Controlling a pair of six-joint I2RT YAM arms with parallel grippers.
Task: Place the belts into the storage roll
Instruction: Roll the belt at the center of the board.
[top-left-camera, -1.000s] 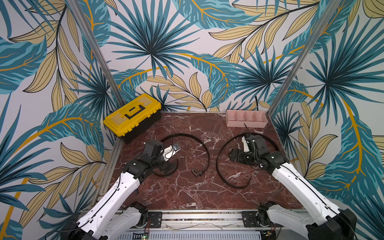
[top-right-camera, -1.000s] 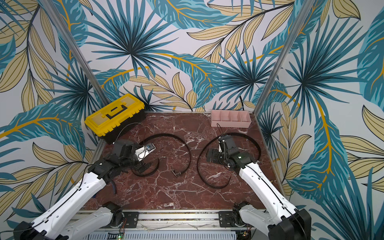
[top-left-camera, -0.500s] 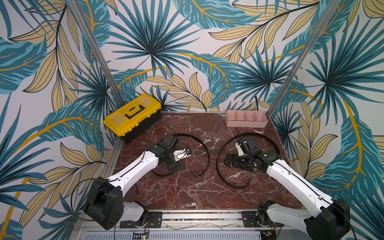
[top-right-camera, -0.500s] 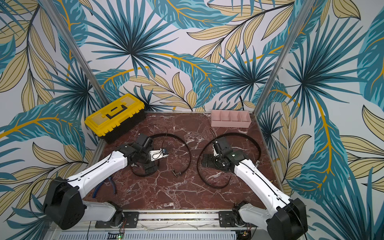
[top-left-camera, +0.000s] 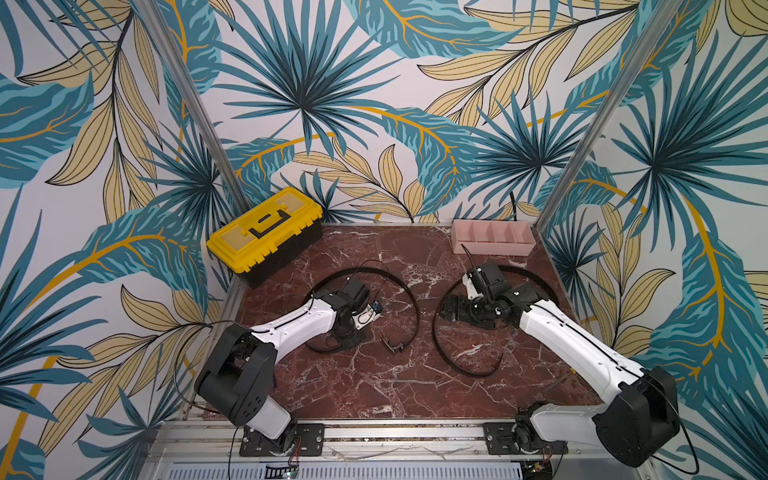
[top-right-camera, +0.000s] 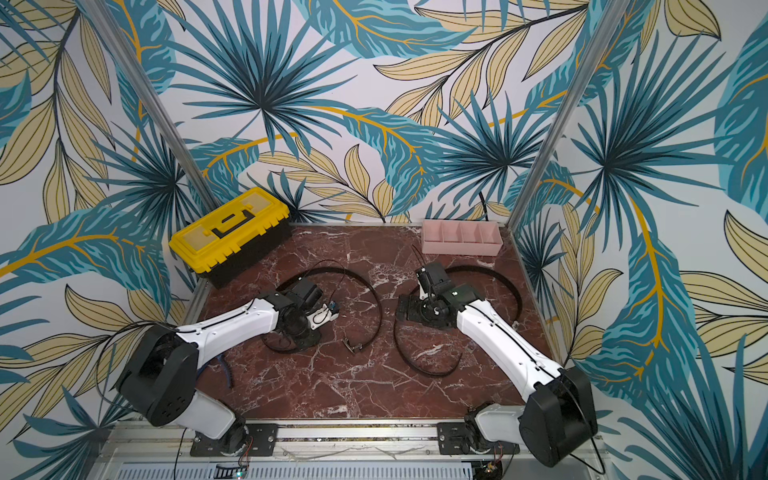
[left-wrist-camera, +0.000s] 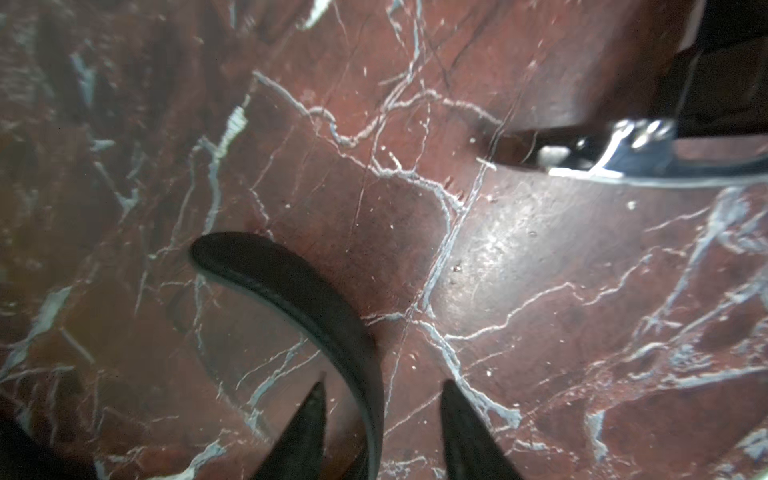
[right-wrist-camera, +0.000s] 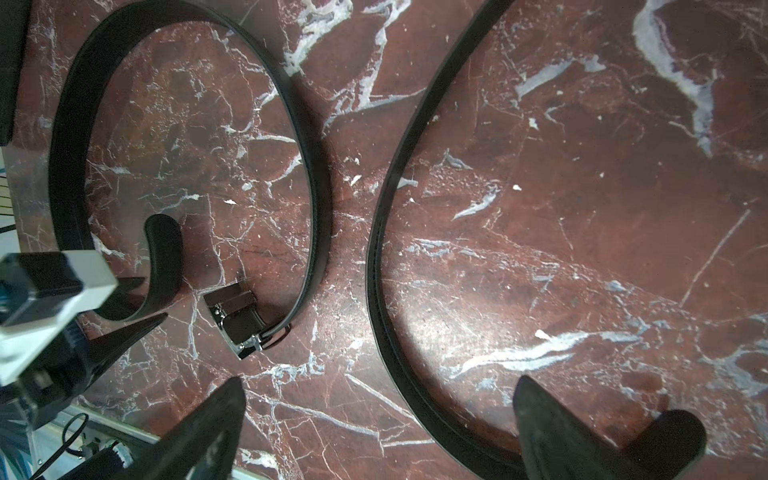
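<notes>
1. Marble surface (top-left-camera: 374, 399): the left belt's (left-wrist-camera: 299, 291) tail runs forward from between the left jaws, which are part-spread and not pinching.
2. Right jaws, spread wide, hover over the right belt (right-wrist-camera: 380, 249).
3. The storage roll (top-left-camera: 492, 243) lies beyond the right jaws, which are the nearer pair.

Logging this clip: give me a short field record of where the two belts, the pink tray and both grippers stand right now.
belt near left arm: loose curve on table, uncoiled, buckle end free
belt near right arm: loose curve on table, uncoiled
storage roll: back right, four compartments empty
left gripper: jaws apart, straddling its belt's tip, not clamped
right gripper: wide open, hovering over its belt
toolbox: closed, back left
progress: no belt stowed
</notes>
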